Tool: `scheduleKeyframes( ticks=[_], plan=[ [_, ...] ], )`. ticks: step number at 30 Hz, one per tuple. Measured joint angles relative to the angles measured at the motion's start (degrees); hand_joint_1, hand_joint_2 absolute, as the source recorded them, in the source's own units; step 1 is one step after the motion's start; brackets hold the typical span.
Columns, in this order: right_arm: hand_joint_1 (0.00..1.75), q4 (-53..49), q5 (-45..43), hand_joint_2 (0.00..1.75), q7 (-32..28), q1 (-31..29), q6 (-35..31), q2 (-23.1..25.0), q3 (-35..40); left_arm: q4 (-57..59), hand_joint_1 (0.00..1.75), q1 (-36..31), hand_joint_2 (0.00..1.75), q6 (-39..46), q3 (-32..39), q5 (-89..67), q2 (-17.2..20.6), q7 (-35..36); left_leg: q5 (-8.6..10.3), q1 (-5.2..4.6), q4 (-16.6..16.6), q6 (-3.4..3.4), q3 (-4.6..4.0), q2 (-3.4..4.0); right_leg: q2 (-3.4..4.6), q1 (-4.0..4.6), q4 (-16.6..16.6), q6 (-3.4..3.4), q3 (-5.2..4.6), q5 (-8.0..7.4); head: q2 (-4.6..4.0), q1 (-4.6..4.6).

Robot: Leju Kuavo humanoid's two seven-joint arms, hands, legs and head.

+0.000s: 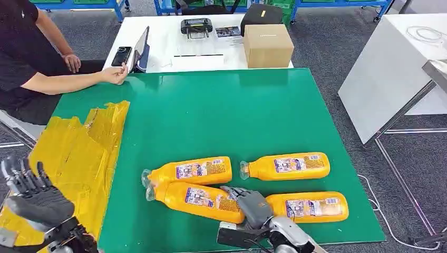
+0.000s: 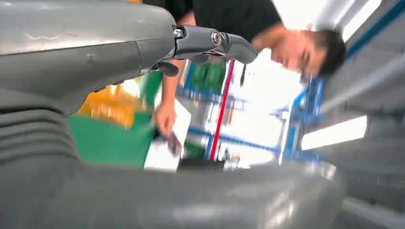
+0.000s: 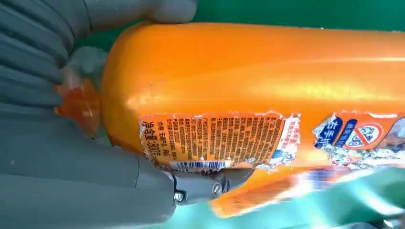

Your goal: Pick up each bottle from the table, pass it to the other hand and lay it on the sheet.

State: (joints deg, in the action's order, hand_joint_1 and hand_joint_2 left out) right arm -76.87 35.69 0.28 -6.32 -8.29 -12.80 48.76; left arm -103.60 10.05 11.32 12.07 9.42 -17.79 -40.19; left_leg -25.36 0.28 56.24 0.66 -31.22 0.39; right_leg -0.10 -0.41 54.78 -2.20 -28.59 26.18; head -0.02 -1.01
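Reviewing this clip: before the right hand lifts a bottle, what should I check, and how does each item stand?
1. Right hand at the near-left bottle: ok.
2. Fingers closed firmly round it: cannot tell.
3. Neighbour bottle touching it may shift: not ok.
4. Left hand empty, fingers spread, ready to receive: ok.
5. Yellow sheet has bare room: ok.
6. Person's hand rests at the far mat edge, away from the bottles: ok.
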Motion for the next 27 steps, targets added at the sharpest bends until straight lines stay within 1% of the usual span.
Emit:
scheduleKeyframes(
  ticks=[3, 5, 7, 11, 16, 20, 24, 26, 27],
  plan=[
    [1.75, -0.13, 1.75, 1.75, -1.77, 2.75, -2.30, 4.39, -2.60, -1.49, 0.00, 0.96, 1.75, 0.94, 3.01, 1.42, -0.70, 0.00, 0.09, 0.04, 0.00, -0.12, -0.28, -0.07, -0.04, 0.03, 0.06, 0.03, -0.23, 0.02, 0.00, 0.00],
    [1.75, -0.20, 2.03, 1.75, -2.03, 3.55, -3.08, 6.61, -4.15, -2.22, 0.00, 1.44, 1.75, 1.18, 4.27, 1.62, -0.98, 0.00, 0.11, 0.03, -0.01, -0.13, -0.41, -0.10, -0.05, 0.03, 0.08, 0.03, -0.33, 0.02, 0.00, -0.02],
    [1.75, -0.20, 2.18, 1.75, -2.25, 4.05, -3.28, 7.73, -5.20, -2.69, 0.00, 1.66, 1.75, 1.58, 5.07, 1.68, -1.22, 0.00, 0.10, 0.03, -0.01, -0.13, -0.42, -0.10, -0.05, -0.01, 0.08, 0.03, -0.33, 0.02, 0.00, 0.04],
    [1.75, -0.24, 2.60, 1.75, -4.50, 5.38, -3.95, 10.03, -7.12, -3.85, 0.00, 1.82, 1.75, 4.18, 6.36, 4.66, -1.35, 0.00, 0.10, -0.03, -0.01, -0.11, -0.51, -0.09, -0.04, -0.08, 0.07, 0.02, -0.39, 0.02, 0.00, 0.02],
    [1.75, -0.37, 2.71, 1.75, -5.81, 6.30, -4.65, 12.13, -8.76, -3.54, 0.00, 1.90, 1.75, 1.96, 7.36, 5.13, -1.59, 0.00, 0.09, -0.04, 0.00, -0.11, -0.52, -0.11, -0.05, -0.10, 0.06, 0.02, -0.44, 0.02, 0.00, 0.00],
    [1.75, -1.05, 2.75, 1.75, -6.90, 7.28, -6.23, 13.06, -9.88, -0.78, 0.00, 1.75, 1.75, -2.52, 7.03, 4.59, -1.68, 1.07, 0.09, -0.04, 0.00, -0.11, -0.52, -0.11, -0.04, -0.09, 0.06, 0.02, -0.46, 0.01, 0.00, 0.02],
    [1.75, -1.86, 2.73, 1.75, -7.14, 7.98, -6.51, 13.46, -10.49, 1.25, 0.00, 1.45, 1.75, -3.41, 6.99, 4.54, -1.70, 1.40, 0.09, -0.03, 0.00, -0.11, -0.52, -0.10, -0.02, -0.07, 0.06, 0.02, -0.48, 0.01, 0.00, 0.00],
    [1.75, -2.21, 2.49, 1.75, -7.65, 8.34, -7.12, 13.50, -10.75, 1.91, 0.00, 1.44, 1.75, -5.29, 6.86, 4.83, -1.70, 3.00, 0.09, -0.03, 0.00, -0.11, -0.53, -0.10, -0.04, -0.07, 0.06, 0.02, -0.51, 0.02, 0.00, 0.02],
    [1.75, -2.58, 2.18, 1.75, -8.32, 8.60, -7.86, 13.55, -11.03, 2.30, 0.00, 1.44, 1.75, -7.70, 6.53, 5.49, -1.68, 4.78, 0.09, -0.03, 0.00, -0.11, -0.54, -0.11, -0.05, -0.08, 0.06, 0.02, -0.52, 0.02, 0.00, 0.02]
  ],
)
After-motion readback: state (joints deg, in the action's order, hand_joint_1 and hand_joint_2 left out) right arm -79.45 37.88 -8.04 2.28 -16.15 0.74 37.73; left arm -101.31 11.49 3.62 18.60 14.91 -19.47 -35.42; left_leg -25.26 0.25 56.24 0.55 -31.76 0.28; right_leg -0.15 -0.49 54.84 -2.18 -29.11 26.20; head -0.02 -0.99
